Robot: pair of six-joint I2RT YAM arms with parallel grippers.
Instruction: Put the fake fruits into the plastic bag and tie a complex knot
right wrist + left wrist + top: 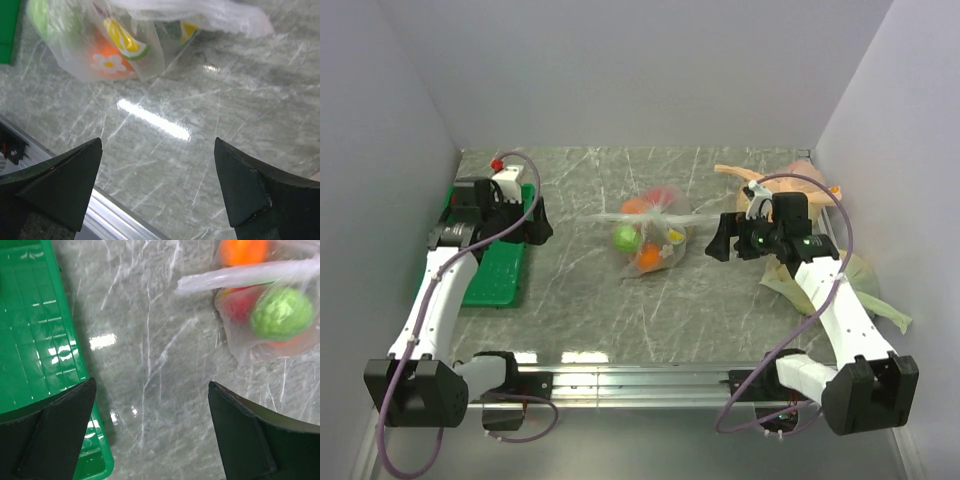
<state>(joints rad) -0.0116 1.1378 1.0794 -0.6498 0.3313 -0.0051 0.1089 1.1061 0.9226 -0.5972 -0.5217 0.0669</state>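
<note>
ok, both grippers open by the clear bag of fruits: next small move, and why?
Probably back both arms away. The fake fruits sit inside the thin clear crinkly plastic bag, its top drawn into a twisted strand, and the left gripper and right gripper stand open, empty, apart from it. Knot tightness is unclear.

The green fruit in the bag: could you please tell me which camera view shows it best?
The left wrist view: the green fruit is large and sharp there, its bumpy skin visible through the bag. The top view shows only a small green spot; the right wrist view, a blurred green patch at its top edge.
</note>
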